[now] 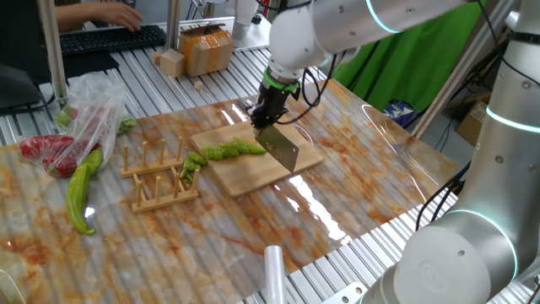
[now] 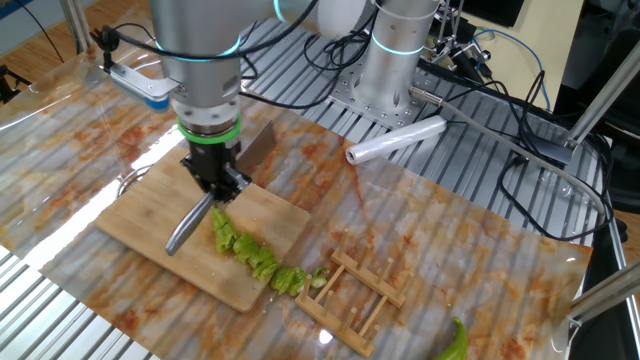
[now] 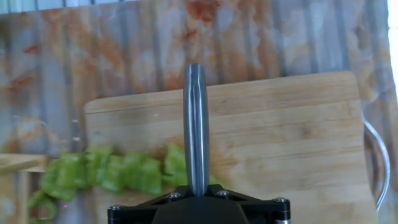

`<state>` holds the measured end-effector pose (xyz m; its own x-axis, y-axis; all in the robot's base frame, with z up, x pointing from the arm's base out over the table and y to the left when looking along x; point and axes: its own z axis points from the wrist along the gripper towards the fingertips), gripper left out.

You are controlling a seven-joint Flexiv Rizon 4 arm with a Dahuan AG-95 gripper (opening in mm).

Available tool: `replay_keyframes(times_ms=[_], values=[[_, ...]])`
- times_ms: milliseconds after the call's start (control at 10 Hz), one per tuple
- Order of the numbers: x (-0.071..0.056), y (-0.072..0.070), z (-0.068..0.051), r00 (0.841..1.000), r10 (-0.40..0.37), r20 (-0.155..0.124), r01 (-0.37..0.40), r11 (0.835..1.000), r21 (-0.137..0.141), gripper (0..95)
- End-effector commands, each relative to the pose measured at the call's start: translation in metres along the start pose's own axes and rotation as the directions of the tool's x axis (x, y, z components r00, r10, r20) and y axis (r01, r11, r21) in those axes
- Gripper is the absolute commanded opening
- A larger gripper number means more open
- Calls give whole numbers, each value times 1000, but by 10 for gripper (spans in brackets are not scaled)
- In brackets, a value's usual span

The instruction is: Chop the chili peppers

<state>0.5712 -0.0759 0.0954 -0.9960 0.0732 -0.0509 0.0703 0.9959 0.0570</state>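
Observation:
The chili peppers [image 1: 221, 153] lie as a row of green chunks on the wooden cutting board [image 1: 253, 173], with a few pieces off its left edge. My gripper [image 1: 270, 116] is shut on a steel knife [image 1: 283, 150]. The blade stands over the board at the right end of the row. In the other fixed view, the gripper [image 2: 213, 182] holds the knife [image 2: 188, 226] just above the chili chunks [image 2: 250, 255]. In the hand view the knife handle [image 3: 196, 137] runs away from the gripper [image 3: 196, 196], with chili pieces [image 3: 118, 174] to its left on the board [image 3: 286, 143].
A wooden rack [image 1: 160, 179] stands left of the board. Further left lie a pale curved green pepper [image 1: 82, 190] and a clear bag of red peppers [image 1: 59, 145]. A plastic film roll [image 1: 274, 270] lies at the front edge. A cardboard box [image 1: 207, 49] sits at the back.

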Motion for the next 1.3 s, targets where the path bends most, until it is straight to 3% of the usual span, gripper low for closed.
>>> replay_keyframes(times_ms=[100, 300, 700, 800, 1300], values=[[6, 20, -16, 999, 35, 9, -35, 999, 5, 0], [10, 44, -30, 999, 52, 2, -52, 999, 8, 0], [13, 93, -40, 996, 90, 3, -90, 995, 32, 0], [13, 99, -39, 996, 88, 7, -88, 995, 39, 0], [10, 101, -30, 994, 107, -8, -107, 994, 36, 0]])
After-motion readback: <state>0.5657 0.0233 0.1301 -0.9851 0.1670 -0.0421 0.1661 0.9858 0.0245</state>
